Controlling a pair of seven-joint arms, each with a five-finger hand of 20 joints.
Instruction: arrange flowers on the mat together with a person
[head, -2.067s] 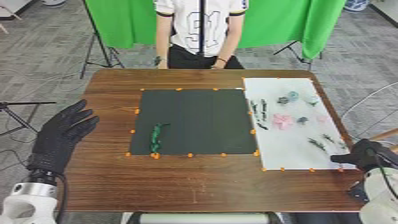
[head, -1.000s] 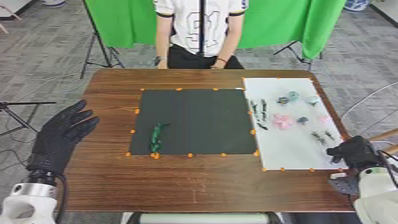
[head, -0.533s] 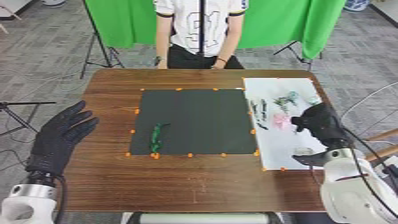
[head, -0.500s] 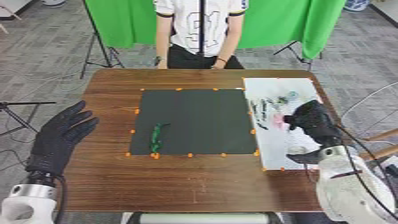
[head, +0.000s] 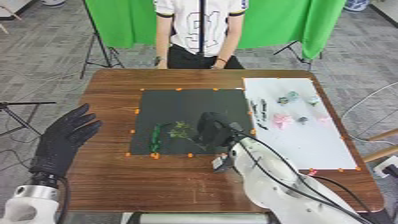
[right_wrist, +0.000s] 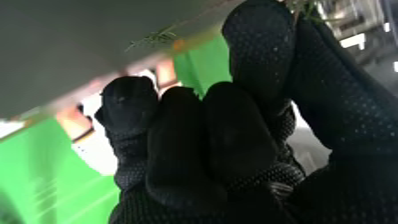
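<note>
Placement step, likely: right hand fingers pinching sprig over mat, toward near edge; left hand open; next, lower beside green stem, release.

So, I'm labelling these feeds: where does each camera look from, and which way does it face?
Head view: on the robot's head, looking forward and down at the table, dark mat and white sheet; both arms, left hand and right hand show.
Right wrist view: on the right arm's wrist, looking along the right hand's fingers, past the dark mat, to the green curtain.
Shared: right hand, dark mat, feathery green sprig, green curtain.
</note>
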